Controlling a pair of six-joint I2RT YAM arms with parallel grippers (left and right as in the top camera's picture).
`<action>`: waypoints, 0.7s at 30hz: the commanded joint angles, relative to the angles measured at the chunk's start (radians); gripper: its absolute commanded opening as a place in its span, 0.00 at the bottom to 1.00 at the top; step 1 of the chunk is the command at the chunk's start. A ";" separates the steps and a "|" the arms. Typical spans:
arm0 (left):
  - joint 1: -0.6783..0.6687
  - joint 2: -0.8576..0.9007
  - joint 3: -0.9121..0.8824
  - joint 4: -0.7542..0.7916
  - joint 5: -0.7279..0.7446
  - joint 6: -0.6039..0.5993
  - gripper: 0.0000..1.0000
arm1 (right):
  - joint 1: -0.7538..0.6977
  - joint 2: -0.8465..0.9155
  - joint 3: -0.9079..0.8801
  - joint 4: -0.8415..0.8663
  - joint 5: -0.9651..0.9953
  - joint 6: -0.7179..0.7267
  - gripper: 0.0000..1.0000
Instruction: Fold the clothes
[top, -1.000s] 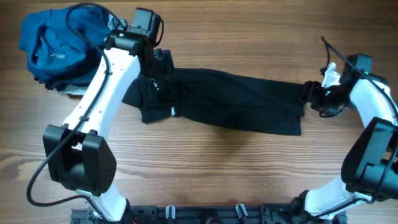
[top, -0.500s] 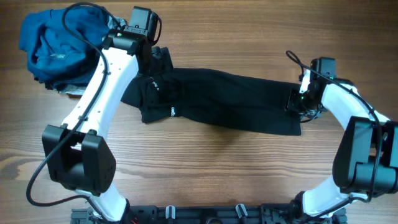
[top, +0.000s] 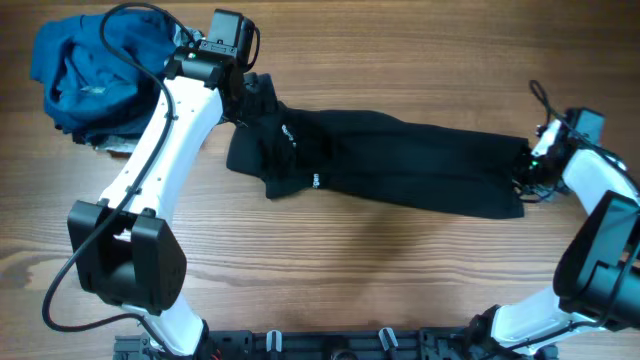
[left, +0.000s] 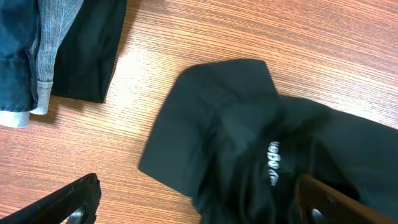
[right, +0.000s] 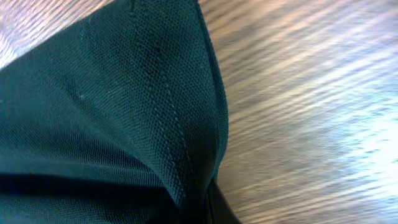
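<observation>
A long black garment (top: 400, 165) lies stretched across the wooden table in the overhead view. White lettering (left: 273, 165) marks its bunched left end. My left gripper (left: 199, 202) hovers open over that end, one finger (left: 78, 196) above bare wood and the other (left: 333, 199) above the cloth; it holds nothing. In the overhead view my left gripper (top: 250, 95) sits at the garment's upper left corner. My right gripper (top: 528, 172) is shut on the garment's right hem. The right wrist view shows the stitched hem (right: 168, 143) drawn into the pinch at the bottom edge.
A heap of blue clothes (top: 95, 70) lies at the back left corner, with a denim cuff (left: 28, 74) and a dark folded piece (left: 87, 50) at its edge. Bare wood (top: 380, 270) runs along the front of the table.
My right gripper went in to the right hem, shut on it and drew back to the right. The whole garment slid right and stretched out. The left arm stayed put.
</observation>
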 joint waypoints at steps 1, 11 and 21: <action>0.003 -0.021 -0.003 0.003 -0.017 -0.018 1.00 | -0.016 0.021 0.015 -0.023 -0.043 -0.014 0.04; 0.003 -0.021 -0.003 0.003 -0.017 -0.017 1.00 | 0.230 -0.222 0.064 -0.160 -0.164 0.035 0.04; 0.003 -0.021 -0.003 0.006 -0.016 -0.017 1.00 | 0.566 -0.277 0.070 -0.068 -0.186 0.149 0.05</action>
